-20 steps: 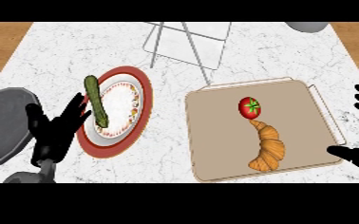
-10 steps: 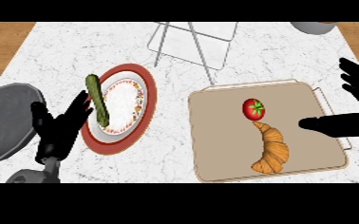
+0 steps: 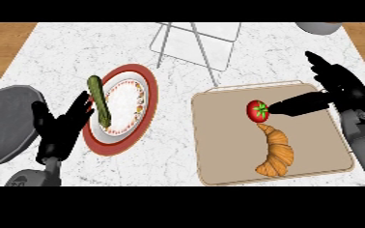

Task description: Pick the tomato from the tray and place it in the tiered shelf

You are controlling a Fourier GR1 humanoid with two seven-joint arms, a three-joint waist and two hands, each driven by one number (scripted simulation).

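**Count of things on the counter**

One tomato (image 3: 257,110) lies just at the tip of the right hand's (image 3: 335,84) outstretched thumb (image 3: 296,105). One croissant (image 3: 276,149) sits below that thumb, just beneath the tomato. Both lie on one tan tray (image 3: 314,154). One wire tiered shelf (image 3: 194,46) stands up and to the left of the right hand's fingers. One red-rimmed plate (image 3: 122,107) lies beside the left hand's (image 3: 61,130) raised fingers, and one green cucumber (image 3: 99,100) rests on it just past those fingertips. Two black hands show in all. One grey bowl edge (image 3: 321,26) shows above the right hand's fingers.
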